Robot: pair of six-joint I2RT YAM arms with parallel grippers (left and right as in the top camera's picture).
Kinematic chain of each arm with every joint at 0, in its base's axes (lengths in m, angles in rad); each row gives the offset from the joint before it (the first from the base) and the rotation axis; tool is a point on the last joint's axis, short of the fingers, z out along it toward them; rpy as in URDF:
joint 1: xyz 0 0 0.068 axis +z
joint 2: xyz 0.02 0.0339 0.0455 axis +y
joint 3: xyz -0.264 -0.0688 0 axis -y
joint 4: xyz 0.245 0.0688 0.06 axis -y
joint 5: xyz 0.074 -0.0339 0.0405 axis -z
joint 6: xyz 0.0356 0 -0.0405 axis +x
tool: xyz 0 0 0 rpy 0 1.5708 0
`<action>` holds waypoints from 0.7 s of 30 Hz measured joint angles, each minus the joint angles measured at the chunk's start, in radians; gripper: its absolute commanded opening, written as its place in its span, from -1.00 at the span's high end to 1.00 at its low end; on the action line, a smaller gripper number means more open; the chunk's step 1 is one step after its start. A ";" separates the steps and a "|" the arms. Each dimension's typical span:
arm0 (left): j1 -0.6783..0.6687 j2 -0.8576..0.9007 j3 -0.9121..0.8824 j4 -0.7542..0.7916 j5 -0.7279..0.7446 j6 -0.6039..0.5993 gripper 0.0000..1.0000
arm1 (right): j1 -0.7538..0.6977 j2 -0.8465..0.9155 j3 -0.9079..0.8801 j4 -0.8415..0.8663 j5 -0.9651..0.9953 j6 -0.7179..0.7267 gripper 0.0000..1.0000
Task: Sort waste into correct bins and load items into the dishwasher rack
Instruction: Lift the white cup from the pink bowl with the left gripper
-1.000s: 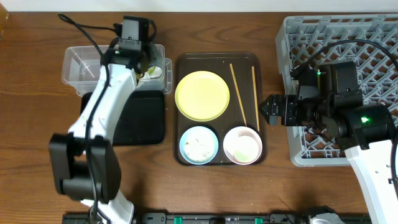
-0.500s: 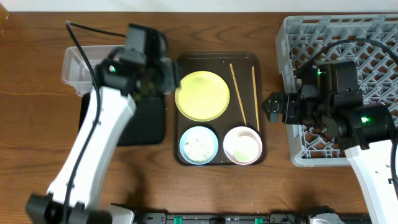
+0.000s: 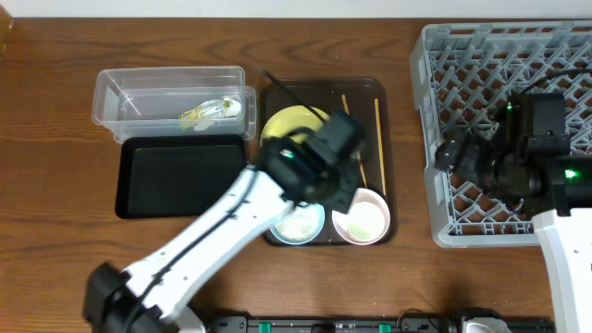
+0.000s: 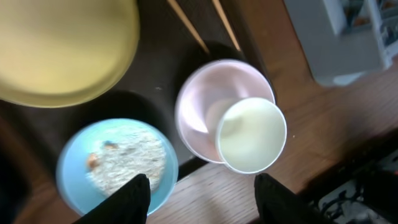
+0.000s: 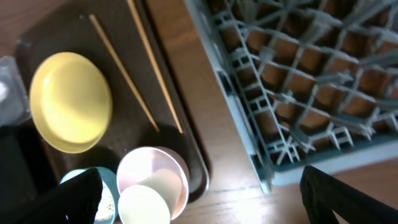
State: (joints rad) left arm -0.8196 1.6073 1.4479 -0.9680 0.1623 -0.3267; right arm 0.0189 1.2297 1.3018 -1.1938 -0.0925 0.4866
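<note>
Spillage is the main risk: the left gripper [image 4: 205, 199], fingers apart and empty, hangs over the light blue bowl [image 4: 71, 177] near the desk's front edge, and a tilted lift could scatter its loose rice scraps [image 4: 127, 158]. Beside it, the small cup [image 4: 250, 134] sits in the white bowl [image 4: 199, 106] and might tip out. At the right edge, the right gripper [image 5: 200, 177] hangs spread and empty by the rack [image 3: 555, 55].

Back-left, the crinkled wrapper [image 3: 211, 112] lies in the thin clear tub [image 3: 111, 97] behind the matte black tray [image 3: 176, 176]. The yellow plate [image 4: 62, 50] looks smooth, the chopsticks [image 5: 124, 73] thin and slippery, the rack a rigid grey lattice.
</note>
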 measured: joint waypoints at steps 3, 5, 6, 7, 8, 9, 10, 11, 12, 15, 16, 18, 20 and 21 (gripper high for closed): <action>-0.041 0.065 -0.021 0.029 -0.005 -0.021 -0.07 | -0.013 0.000 0.000 -0.024 0.004 0.000 -0.99; -0.054 0.108 -0.027 0.037 -0.005 -0.029 -0.05 | -0.014 0.000 0.000 -0.027 0.004 0.000 -0.99; -0.059 0.129 -0.030 0.038 -0.005 -0.035 -0.05 | -0.014 0.000 0.001 -0.029 0.004 0.000 -0.99; -0.063 0.148 -0.031 0.038 -0.005 -0.037 -0.03 | -0.014 0.000 0.001 -0.030 0.004 -0.001 -0.99; -0.067 0.166 -0.032 0.041 -0.004 -0.040 0.00 | -0.014 0.000 0.001 -0.030 0.003 -0.001 -0.99; -0.070 0.182 -0.033 0.044 -0.003 -0.042 0.04 | -0.014 0.000 0.001 -0.030 0.004 -0.001 -0.98; -0.074 0.195 -0.034 0.047 0.000 -0.045 0.11 | -0.014 0.000 0.001 -0.030 0.004 -0.001 -0.98; -0.078 0.208 -0.034 0.049 0.003 -0.047 0.27 | -0.014 0.000 0.001 -0.030 0.003 -0.001 -0.99; -0.082 0.218 -0.034 0.050 0.005 -0.051 0.41 | -0.014 0.000 0.001 -0.030 0.004 -0.001 -0.98; -0.093 0.244 -0.034 0.050 0.015 -0.054 0.77 | -0.014 0.000 0.001 -0.030 0.003 -0.001 -0.98; -0.095 0.247 -0.034 0.050 0.016 -0.051 0.83 | -0.014 0.000 0.001 -0.030 0.004 -0.001 -0.99; -0.093 0.246 -0.034 0.049 0.018 -0.052 0.88 | -0.014 0.000 0.001 -0.030 0.004 -0.001 -0.99; -0.084 0.241 -0.034 0.038 0.019 -0.051 0.88 | -0.014 0.000 0.001 -0.030 0.004 -0.001 -0.98; -0.076 0.235 -0.034 0.026 0.019 -0.051 0.88 | -0.014 0.000 0.001 -0.030 0.004 -0.001 -0.98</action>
State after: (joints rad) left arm -0.8951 1.8427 1.4143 -0.9424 0.1814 -0.3775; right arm 0.0048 1.2297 1.3025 -1.2240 -0.0887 0.4858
